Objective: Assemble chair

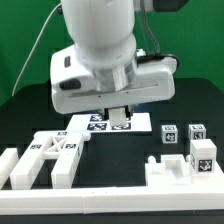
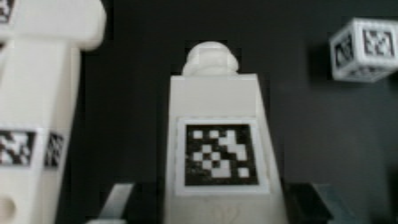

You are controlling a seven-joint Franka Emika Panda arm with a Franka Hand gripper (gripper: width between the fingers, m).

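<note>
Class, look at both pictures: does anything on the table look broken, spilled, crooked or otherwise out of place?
Nothing stands out. The white chair parts lie loose on the black table, with no breakage visible. The gripper squarely holds one tagged bar.

We record a black counter (image 1: pixel 120 152) as the work surface; in the wrist view it shows as bare dark ground (image 2: pixel 134 100). A white rail (image 1: pixel 105 205) edges its near side. The marker board (image 1: pixel 110 124), thin, flat and white, lies on the counter at centre, its far part hidden from the exterior view. Its tags face up. Behind stands a green backdrop (image 1: pixel 25 30), crossed by a thin pale cable (image 1: pixel 40 40).
</note>
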